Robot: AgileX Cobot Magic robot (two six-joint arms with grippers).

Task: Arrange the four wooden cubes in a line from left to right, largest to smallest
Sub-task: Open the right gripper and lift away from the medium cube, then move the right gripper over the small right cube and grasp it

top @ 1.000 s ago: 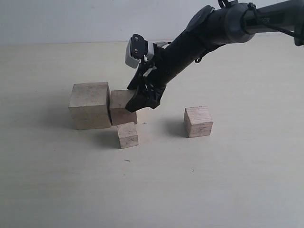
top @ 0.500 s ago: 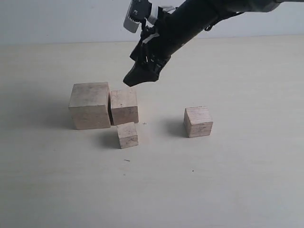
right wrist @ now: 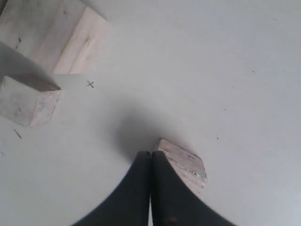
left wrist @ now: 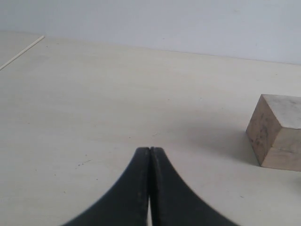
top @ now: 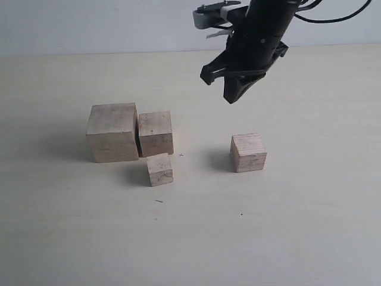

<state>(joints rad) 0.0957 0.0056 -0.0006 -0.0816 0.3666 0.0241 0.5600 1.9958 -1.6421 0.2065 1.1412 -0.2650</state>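
Observation:
Four pale wooden cubes stand on the table. The largest cube [top: 113, 132] is at the left, with the second-largest cube [top: 156, 133] touching its right side. Just in front of that one is the smallest cube [top: 160, 169]. The third cube [top: 248, 152] stands alone to the right. My right gripper [top: 232, 96] hangs shut and empty above and behind this lone cube, which shows partly hidden behind its fingers in the right wrist view [right wrist: 186, 165]. My left gripper [left wrist: 150, 149] is shut, well above bare table, with one cube [left wrist: 277, 132] off to its side.
The pale table top [top: 297, 226] stretches wide on all sides of the cubes. A light wall [top: 89, 24] bounds it at the back. The smallest cube [right wrist: 28, 106] and the second-largest cube [right wrist: 47, 33] also show in the right wrist view.
My right gripper has lifted off the second-largest cube and swung up and to the right, ending above the lone right cube. No cube has moved.

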